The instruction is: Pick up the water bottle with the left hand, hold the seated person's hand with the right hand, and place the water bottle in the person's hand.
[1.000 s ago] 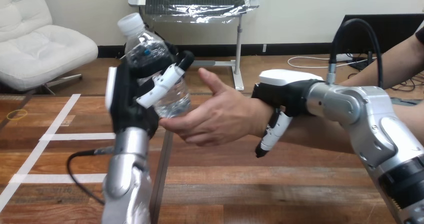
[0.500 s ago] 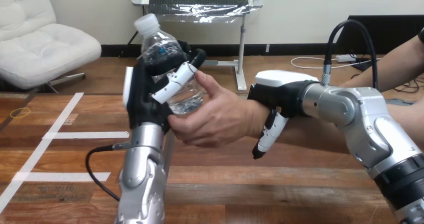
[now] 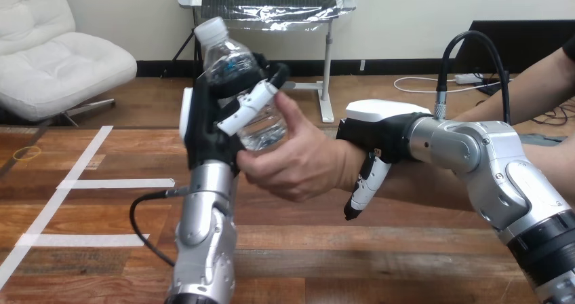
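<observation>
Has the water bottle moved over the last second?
Yes. The water bottle, in the left hand, has moved right, toward the stand pole, and now lies against the person's hand.

The water bottle (image 3: 256, 119) is clear with a white cap (image 3: 209, 28). The left hand (image 3: 202, 136) and right hand (image 3: 377, 126) are black with white shells. The table (image 3: 380, 250) is brown and grained, with white tape (image 3: 115, 182).

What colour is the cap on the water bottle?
White cap, on a clear water bottle; it shows best in the head view.
</observation>
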{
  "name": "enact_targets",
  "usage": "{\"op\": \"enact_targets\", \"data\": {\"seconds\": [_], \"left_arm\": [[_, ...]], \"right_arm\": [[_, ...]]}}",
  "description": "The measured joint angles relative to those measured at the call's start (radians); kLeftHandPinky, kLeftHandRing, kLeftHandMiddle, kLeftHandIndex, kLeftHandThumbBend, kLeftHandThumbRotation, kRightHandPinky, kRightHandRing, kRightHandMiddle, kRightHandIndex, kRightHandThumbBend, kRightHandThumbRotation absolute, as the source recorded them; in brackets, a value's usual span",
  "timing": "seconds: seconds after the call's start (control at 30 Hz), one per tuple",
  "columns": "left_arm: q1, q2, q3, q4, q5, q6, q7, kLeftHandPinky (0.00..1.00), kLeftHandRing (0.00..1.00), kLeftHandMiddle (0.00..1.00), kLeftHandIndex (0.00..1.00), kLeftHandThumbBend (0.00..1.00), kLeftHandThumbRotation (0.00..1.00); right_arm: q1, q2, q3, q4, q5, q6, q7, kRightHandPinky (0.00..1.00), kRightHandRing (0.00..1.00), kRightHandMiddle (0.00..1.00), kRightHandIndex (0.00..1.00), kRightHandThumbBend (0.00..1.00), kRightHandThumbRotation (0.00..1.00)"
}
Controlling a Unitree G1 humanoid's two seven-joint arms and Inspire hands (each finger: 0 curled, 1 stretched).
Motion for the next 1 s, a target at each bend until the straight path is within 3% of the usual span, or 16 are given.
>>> {"op": "enact_targets", "data": {"seconds": [0.43,0.73,1.0], "left_arm": [[-0.025,-0.019,-0.004,0.07,0.046,-0.085,0.0,0.29,0.33,0.39,0.43,0.67,0.0],[-0.028,-0.021,-0.015,0.115,0.116,-0.159,0.029,0.3,0.34,0.39,0.44,0.65,0.0],[-0.028,-0.02,-0.021,0.139,0.142,-0.18,0.033,0.31,0.35,0.39,0.44,0.65,0.0]], "right_arm": [[0.001,-0.012,-0.004,-0.001,0.008,-0.003,-0.002,0.13,0.18,0.24,0.27,0.8,0.03],[0.011,-0.02,-0.004,-0.001,0.016,-0.003,-0.002,0.13,0.18,0.25,0.25,0.8,0.03],[0.022,-0.022,-0.004,-0.002,0.017,0.001,-0.002,0.16,0.22,0.3,0.33,0.78,0.05]]}}
